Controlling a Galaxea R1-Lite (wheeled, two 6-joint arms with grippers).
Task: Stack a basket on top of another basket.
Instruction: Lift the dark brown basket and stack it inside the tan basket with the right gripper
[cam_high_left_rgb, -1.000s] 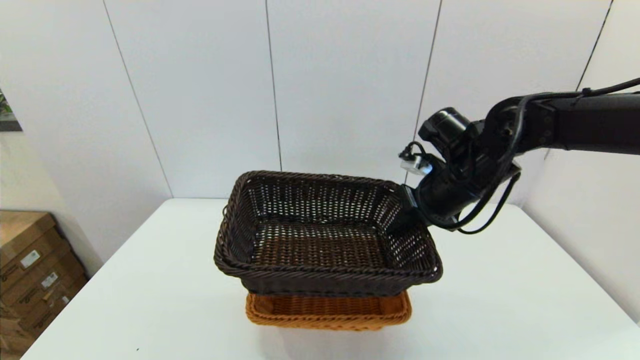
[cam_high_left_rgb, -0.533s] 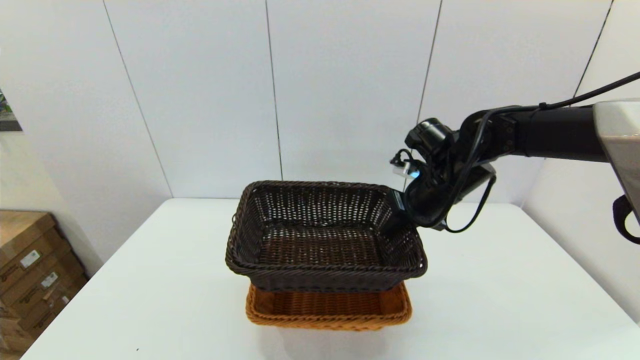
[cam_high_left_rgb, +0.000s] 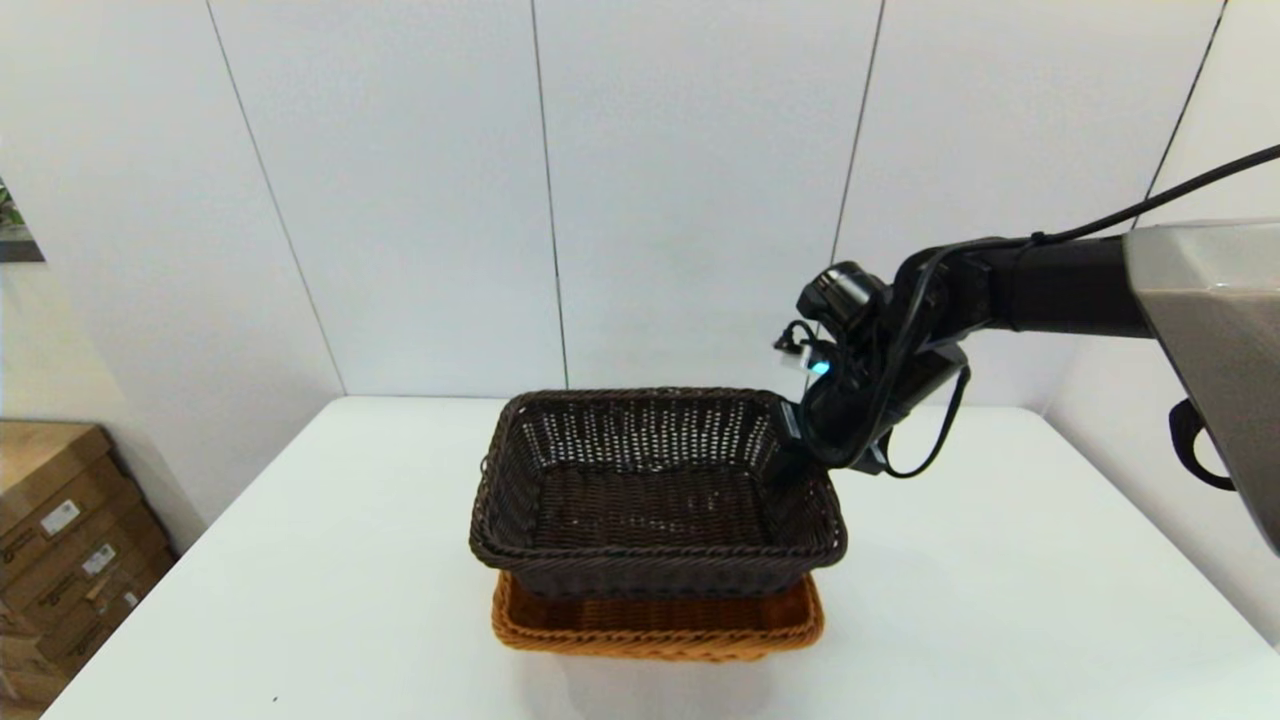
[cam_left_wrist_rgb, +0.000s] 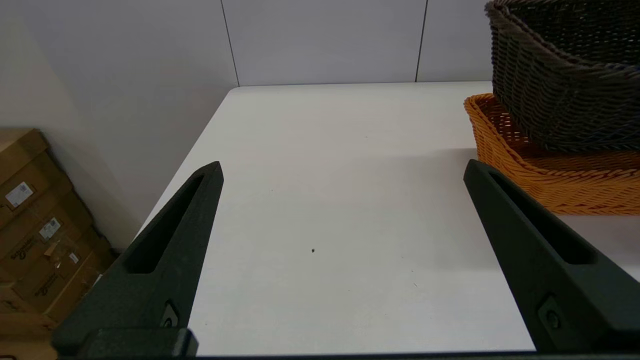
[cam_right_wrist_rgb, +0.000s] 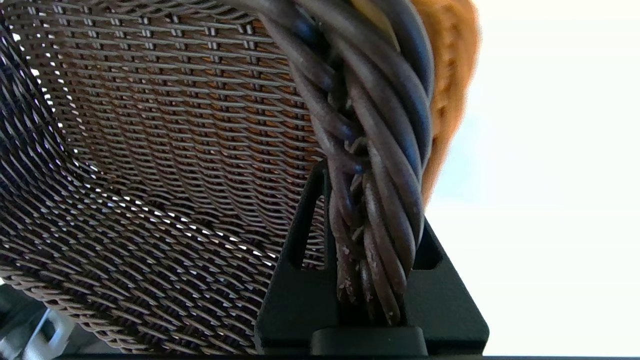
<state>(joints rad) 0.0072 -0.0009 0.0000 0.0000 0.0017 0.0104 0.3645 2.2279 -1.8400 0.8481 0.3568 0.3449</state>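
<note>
The dark brown basket (cam_high_left_rgb: 655, 500) hangs roughly level, directly over the orange basket (cam_high_left_rgb: 655, 628), with its base sunk just inside the orange rim. I cannot tell whether the two touch. My right gripper (cam_high_left_rgb: 795, 440) is shut on the braided rim at the dark basket's far right corner. The right wrist view shows that rim (cam_right_wrist_rgb: 370, 150) pinched in the right gripper (cam_right_wrist_rgb: 372, 210), with the orange basket (cam_right_wrist_rgb: 450, 75) behind. My left gripper (cam_left_wrist_rgb: 344, 167) stands open and holds nothing, low over the table to the left of both baskets (cam_left_wrist_rgb: 565, 75), and it is outside the head view.
Both baskets are near the front middle of the white table (cam_high_left_rgb: 300, 560). A panelled wall runs along the table's far edge. Stacked cardboard boxes (cam_high_left_rgb: 60, 540) stand on the floor past the table's left edge.
My right arm has brought the dark basket down and slightly back, from well above the orange basket to just inside its rim. The orange basket has stayed in place.
</note>
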